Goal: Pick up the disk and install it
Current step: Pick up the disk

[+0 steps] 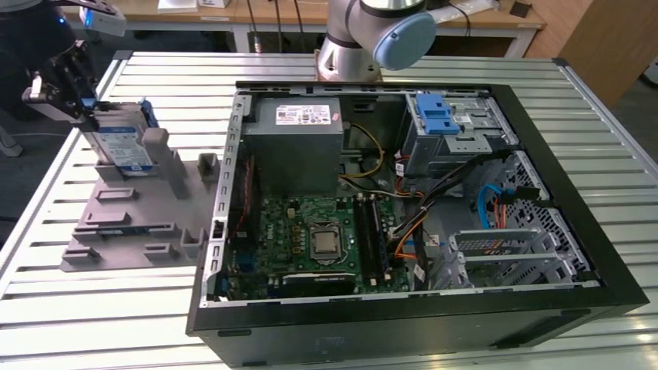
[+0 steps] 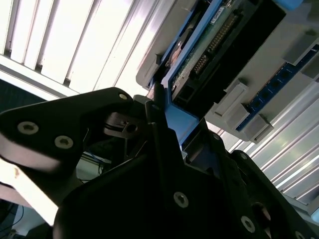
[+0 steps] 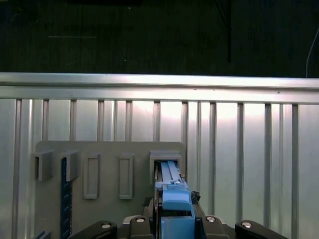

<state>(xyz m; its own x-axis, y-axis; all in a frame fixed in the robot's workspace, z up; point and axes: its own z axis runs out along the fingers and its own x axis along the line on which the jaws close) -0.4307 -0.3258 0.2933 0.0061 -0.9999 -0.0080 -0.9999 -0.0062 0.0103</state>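
While upright, disk (image 1: 122,146) over slatted table (image 1: 103,308)

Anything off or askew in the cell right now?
Nothing stands out. The disk stands on edge in the grey fixture, with the gripper closed on its blue rail. The open computer case lies flat on the table.

Robotics lab: arm base (image 1: 344,54) on slatted aluminium table (image 1: 575,116), open PC case (image 1: 411,327) centre, benches (image 1: 185,11) along top.

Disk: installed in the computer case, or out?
Out. The disk stands on edge at the grey holder beside the case, gripped by the hand.
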